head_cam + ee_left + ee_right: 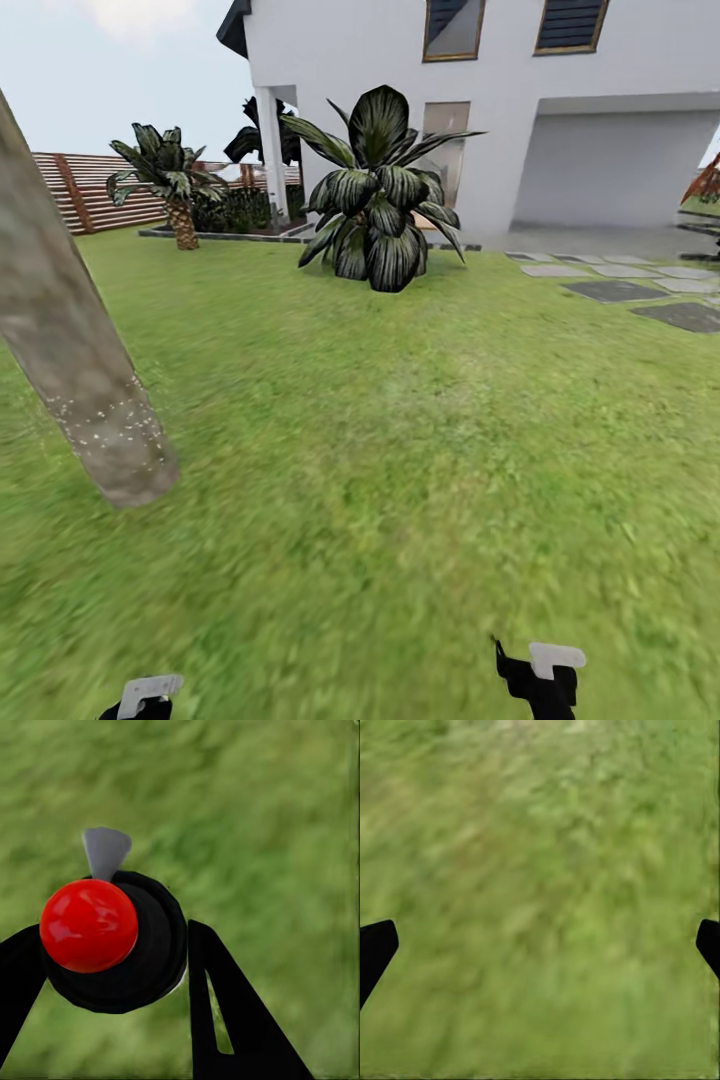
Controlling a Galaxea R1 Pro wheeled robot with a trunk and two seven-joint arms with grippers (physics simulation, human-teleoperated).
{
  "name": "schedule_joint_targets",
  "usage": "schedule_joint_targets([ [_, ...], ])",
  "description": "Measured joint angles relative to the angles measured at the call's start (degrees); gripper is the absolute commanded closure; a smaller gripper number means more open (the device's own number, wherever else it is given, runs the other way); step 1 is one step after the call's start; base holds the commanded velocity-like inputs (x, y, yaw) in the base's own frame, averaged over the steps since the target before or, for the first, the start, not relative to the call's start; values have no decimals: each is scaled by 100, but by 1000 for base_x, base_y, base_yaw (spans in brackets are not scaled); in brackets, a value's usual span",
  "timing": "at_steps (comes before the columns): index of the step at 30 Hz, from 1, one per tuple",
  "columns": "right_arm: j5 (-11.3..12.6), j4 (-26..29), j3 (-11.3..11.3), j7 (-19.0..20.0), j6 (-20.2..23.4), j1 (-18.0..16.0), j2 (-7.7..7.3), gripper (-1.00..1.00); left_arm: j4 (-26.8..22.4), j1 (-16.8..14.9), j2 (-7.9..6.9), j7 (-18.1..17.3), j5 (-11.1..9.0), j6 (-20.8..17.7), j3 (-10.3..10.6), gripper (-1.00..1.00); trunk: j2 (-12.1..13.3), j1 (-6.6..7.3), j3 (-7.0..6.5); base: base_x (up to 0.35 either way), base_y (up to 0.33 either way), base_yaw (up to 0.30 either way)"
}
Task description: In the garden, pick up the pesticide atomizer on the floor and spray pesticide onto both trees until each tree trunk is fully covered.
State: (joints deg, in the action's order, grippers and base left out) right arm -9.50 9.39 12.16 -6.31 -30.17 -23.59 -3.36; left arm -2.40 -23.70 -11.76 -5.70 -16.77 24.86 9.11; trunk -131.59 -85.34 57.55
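Pesticide atomizer (112, 937) clamped between the black fingers (232, 1020) of the left gripper (112, 967), red round cap and grey nozzle tip facing up toward the wrist camera, grass below. Right gripper (540, 945) spread wide and empty over the lawn, only its two dark fingertips (375, 949) at the frame edges. In the head view, both grippers low at the bottom edge, left gripper (145, 700) and right gripper (540, 675), each topped by a pale block. Tree trunk (70, 360) at far left, leaning in the frame, long axis running from upper left down to its foot in the grass (400, 450), fine pale specks scattered over its lower part, upper part looking bare of them. Trunk ahead and to the left of the left gripper, well apart, so nearer the arm already carrying the sprayer. Probably needs a turn leftward and the nozzle raised along the trunk. Bush (378, 195), small palm (175, 185), fence (85, 190) and house (480, 100) farther off.
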Motion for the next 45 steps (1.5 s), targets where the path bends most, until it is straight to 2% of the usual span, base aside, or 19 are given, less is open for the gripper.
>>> schedule_joint_targets([
  [7, 0, 0, 6, -1, -2, 0, 0, -100, 3, 1, -1, 8, -34, 8, 0, 100, 0, 2, 0, -165, -232, -300],
  [45, 0, -8, 6, -1, 5, 0, 9, -100, 3, 1, -5, 9, -46, 17, 0, 100, 0, 3, 0, -1, -277, -300],
])
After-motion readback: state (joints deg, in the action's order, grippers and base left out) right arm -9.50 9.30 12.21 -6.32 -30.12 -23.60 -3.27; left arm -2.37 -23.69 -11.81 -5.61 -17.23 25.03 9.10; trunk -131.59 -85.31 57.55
